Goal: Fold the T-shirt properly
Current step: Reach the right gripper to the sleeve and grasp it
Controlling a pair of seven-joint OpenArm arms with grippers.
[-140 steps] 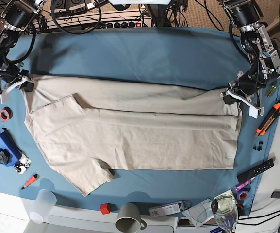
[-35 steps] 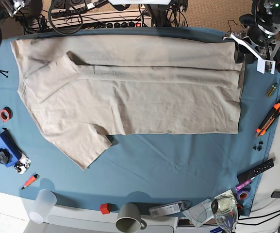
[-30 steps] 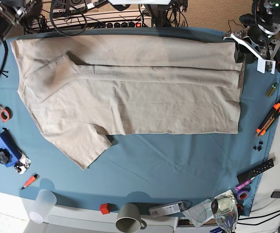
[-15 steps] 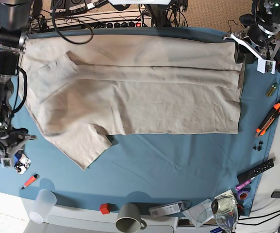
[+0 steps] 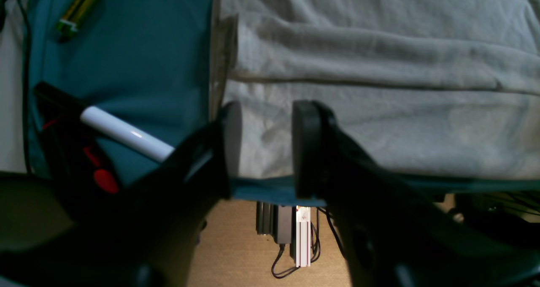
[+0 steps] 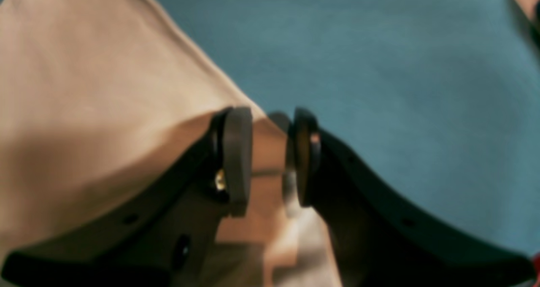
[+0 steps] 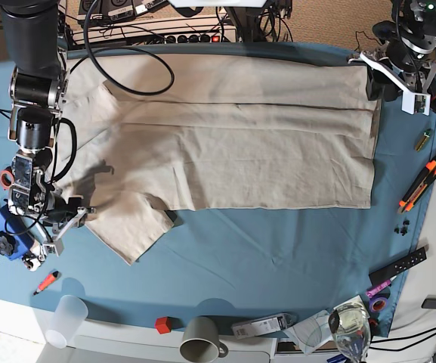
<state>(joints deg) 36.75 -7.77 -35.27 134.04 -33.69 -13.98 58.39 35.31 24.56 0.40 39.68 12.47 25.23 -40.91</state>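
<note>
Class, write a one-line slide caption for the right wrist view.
Open right end effector poised over the beige T-shirt sleeve edge on teal cloth.

Bare blue cloth below the T-shirt; cups, markers and tools along its edges.

One T-shirt lies on one teal table cloth, with two robot arms over it (one per side). Along the near edge stand one grey mug, one translucent cup and one red cube.
</note>
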